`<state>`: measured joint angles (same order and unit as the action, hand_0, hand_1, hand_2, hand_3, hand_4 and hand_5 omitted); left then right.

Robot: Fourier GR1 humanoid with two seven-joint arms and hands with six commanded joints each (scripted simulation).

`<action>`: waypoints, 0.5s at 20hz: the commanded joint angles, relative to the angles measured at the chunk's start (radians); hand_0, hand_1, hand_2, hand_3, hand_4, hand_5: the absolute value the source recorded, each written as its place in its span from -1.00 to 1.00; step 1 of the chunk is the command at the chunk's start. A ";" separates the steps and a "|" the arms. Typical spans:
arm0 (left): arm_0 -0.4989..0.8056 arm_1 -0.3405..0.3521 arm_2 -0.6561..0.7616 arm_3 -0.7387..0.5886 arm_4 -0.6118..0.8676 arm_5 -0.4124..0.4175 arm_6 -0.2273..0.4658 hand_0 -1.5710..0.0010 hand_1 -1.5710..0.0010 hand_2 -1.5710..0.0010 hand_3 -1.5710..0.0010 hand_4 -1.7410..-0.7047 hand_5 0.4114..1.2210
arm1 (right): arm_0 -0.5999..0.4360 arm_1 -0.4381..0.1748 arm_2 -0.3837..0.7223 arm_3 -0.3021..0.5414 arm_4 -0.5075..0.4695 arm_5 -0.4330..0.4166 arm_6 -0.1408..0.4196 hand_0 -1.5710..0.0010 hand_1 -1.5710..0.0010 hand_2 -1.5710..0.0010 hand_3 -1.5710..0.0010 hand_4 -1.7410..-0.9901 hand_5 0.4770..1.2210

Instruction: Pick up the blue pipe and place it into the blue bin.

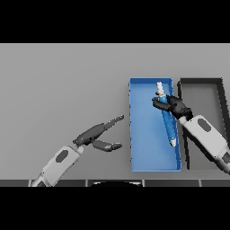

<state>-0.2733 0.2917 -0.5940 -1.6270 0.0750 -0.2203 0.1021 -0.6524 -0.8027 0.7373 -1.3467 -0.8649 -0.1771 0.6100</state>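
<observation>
Blue pipe (166, 117) hangs lengthwise over the blue bin (143, 148), pinched near its upper end by the curled right hand (173, 105), so an early or lopsided release could tip its long lower end onto the right rim beside the dark bin (220, 96), while the left hand (99, 134) idles open over the surface (63, 81).

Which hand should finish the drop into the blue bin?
Right. The right hand already has its fingers curled round the long blue pipe over the rectangular blue bin. The left hand hangs open beside the bin, holding nothing.
</observation>
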 commanded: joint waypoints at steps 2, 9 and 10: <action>0.005 0.000 -0.003 0.006 -0.006 0.000 -0.015 1.00 1.00 1.00 1.00 0.76 -0.85 | -0.025 -0.017 0.036 0.001 0.008 0.008 0.000 0.80 0.85 0.85 0.91 0.46 0.15; 0.014 0.004 -0.004 -0.013 -0.011 0.012 -0.004 1.00 1.00 1.00 1.00 0.76 -0.85 | -0.018 -0.015 0.051 -0.004 0.027 -0.017 -0.011 0.96 0.97 0.97 0.98 0.49 -0.16; 0.015 0.004 -0.008 -0.017 -0.014 0.011 -0.008 1.00 1.00 1.00 1.00 0.77 -0.86 | -0.017 -0.010 0.044 0.002 0.021 -0.015 -0.025 0.97 0.97 0.98 0.99 0.50 -0.18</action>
<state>-0.2580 0.2960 -0.6018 -1.6443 0.0609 -0.2095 0.0932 -0.6690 -0.8128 0.7816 -1.3447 -0.8439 -0.1925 0.5843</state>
